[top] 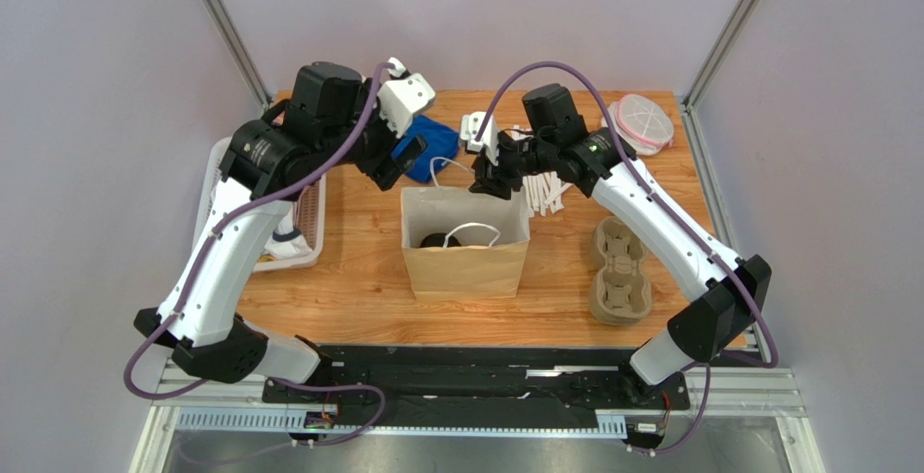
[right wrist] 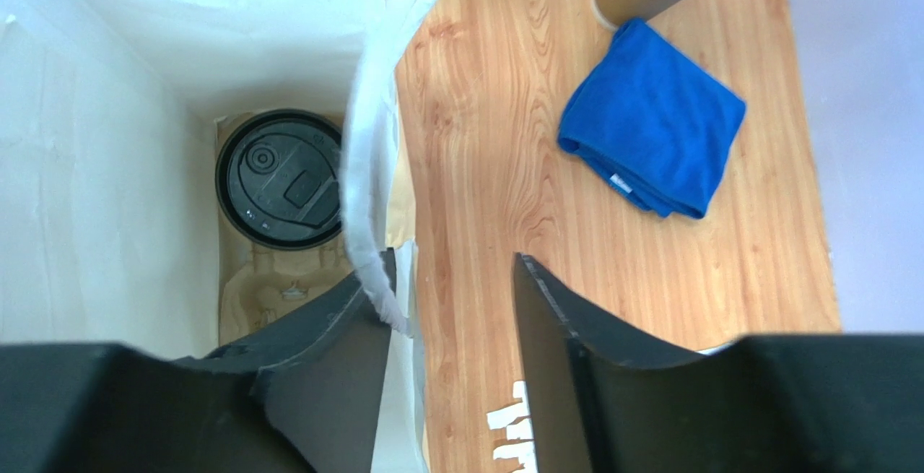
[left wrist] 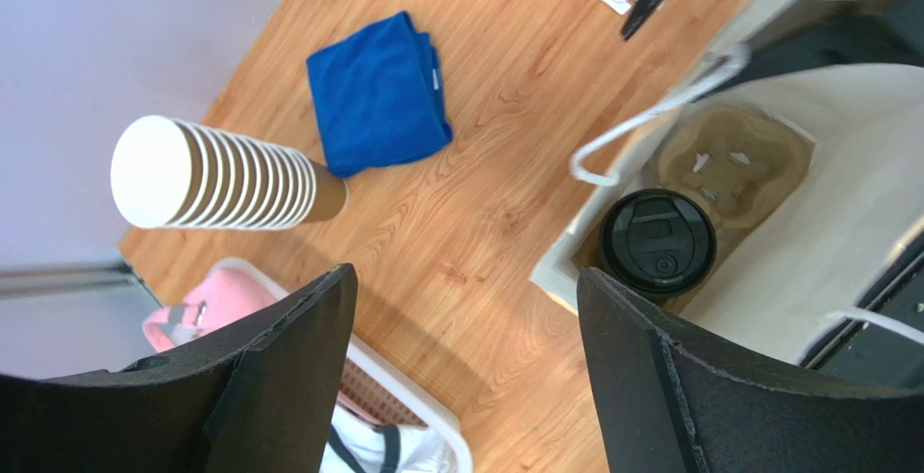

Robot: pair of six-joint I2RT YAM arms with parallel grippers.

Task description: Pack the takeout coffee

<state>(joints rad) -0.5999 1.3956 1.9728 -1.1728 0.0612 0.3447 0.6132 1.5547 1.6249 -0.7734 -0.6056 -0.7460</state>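
The takeout coffee (top: 436, 240), a cup under a round black lid (left wrist: 657, 243), stands inside the open kraft paper bag (top: 464, 262) on a cardboard carrier insert (right wrist: 260, 278). From the right wrist the lid (right wrist: 282, 178) shows deep in the bag. My right gripper (right wrist: 453, 256) is open above the bag's far right rim (top: 488, 183); the white handle (right wrist: 374, 148) lies against its left finger. My left gripper (left wrist: 466, 273) hangs open over bare table left of the bag (top: 390, 170), with nothing between its fingers.
A stack of cream-rimmed cups (left wrist: 217, 175) and a folded blue cloth (left wrist: 377, 92) sit behind the bag. A white basket (top: 307, 224) is at the left edge. Cardboard carriers (top: 620, 270), white packets (top: 548, 194) and a lidded tub (top: 642, 121) lie right.
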